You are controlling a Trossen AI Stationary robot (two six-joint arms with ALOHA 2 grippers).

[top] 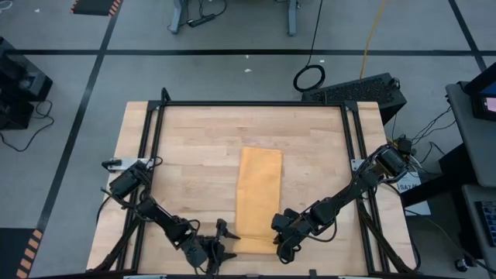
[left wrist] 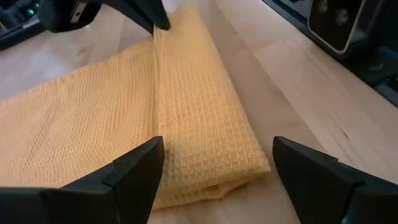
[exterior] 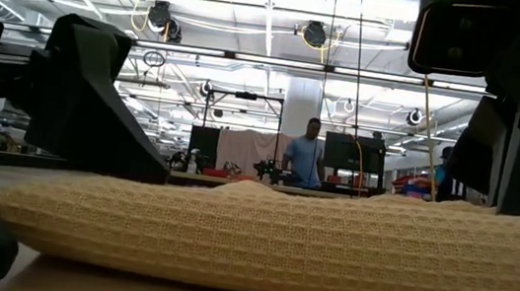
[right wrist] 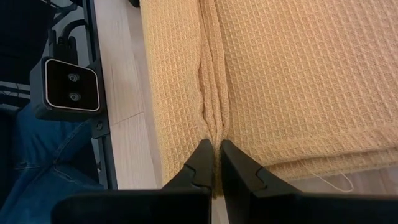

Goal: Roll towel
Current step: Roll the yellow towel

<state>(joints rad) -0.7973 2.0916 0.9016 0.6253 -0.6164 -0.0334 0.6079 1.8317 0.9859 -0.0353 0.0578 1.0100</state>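
Observation:
The mustard-yellow towel (top: 258,194) lies on the wooden table as a long narrow strip running from far to near. Its near end is turned over into a thick fold (exterior: 278,242) that rests on the flat part. My left gripper (top: 226,242) is open at the fold's left end, its fingers standing on either side of the fold's corner (left wrist: 249,168). Whether they touch it, I cannot tell. My right gripper (top: 277,232) is at the towel's right edge, shut on the towel (right wrist: 298,74). My right gripper pinches the towel's right side edge (right wrist: 213,127) between its two fingers, at the seam where the turned-over part meets the flat part. The fingers come in low from the table's right, across the strip. The towel lies on the table, slack, in several layers there.
Black frame rails (top: 252,105) run round the tabletop. A small camera box (right wrist: 68,87) sits at the near edge, with a person's blue trouser leg (right wrist: 37,155) beyond it. A person (exterior: 306,156) stands far back in the room. Bare wood (top: 186,178) lies on both sides of the towel.

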